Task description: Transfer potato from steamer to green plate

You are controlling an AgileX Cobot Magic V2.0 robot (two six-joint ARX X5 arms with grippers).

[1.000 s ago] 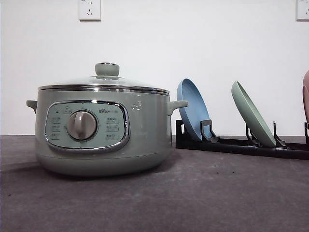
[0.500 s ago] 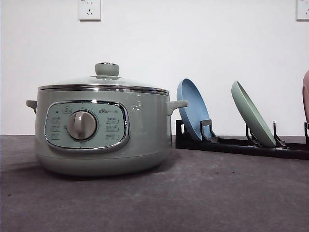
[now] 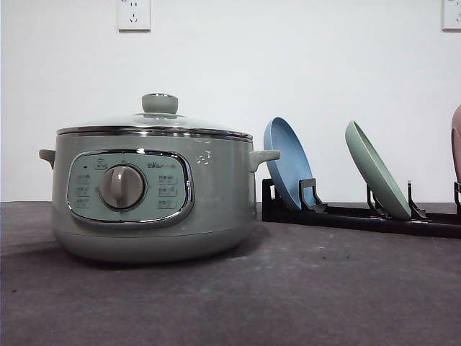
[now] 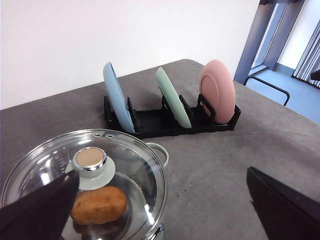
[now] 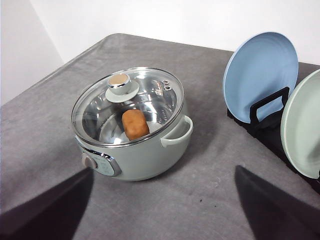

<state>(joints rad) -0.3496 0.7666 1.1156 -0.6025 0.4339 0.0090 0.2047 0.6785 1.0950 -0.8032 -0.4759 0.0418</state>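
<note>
The potato [image 5: 135, 124] lies inside the lidded steamer [image 5: 131, 125], apart from both tools, whose opening cannot be told.

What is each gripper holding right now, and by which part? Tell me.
Nothing is held. The left gripper and right gripper both stand open over the table. The potato lies inside the steamer under its glass lid.
</note>
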